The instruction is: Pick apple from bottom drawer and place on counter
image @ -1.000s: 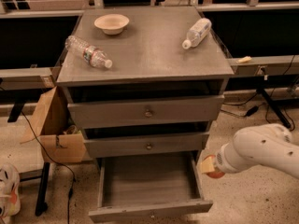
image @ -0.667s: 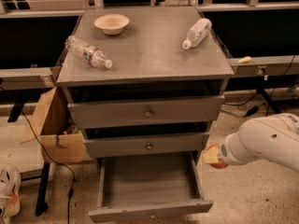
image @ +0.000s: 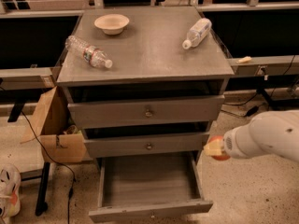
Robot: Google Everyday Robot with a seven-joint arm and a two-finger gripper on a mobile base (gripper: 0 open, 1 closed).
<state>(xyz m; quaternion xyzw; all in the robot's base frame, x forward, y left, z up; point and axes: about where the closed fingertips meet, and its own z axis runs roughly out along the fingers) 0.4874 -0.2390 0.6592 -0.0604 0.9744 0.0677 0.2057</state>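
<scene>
Red apple (image: 220,156) is clamped in my hand (image: 214,149), just up and right of the open bottom drawer (image: 149,181). I'd raise it well above that drawer, clearing the tabletop (image: 149,50) edge before lowering gently.

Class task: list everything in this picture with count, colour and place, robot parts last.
counter: one, grey, cabinet top
bowl: one, beige, counter back left
clear bottle: one, lying counter left
white bottle: one, lying counter right
upper drawers: two, grey, under counter
bottom drawer: one, grey, pulled open
cardboard box: one, brown, left of cabinet
apple: one, red, in gripper
gripper: one, shut on apple, beside middle drawer
arm: one, white, from right
</scene>
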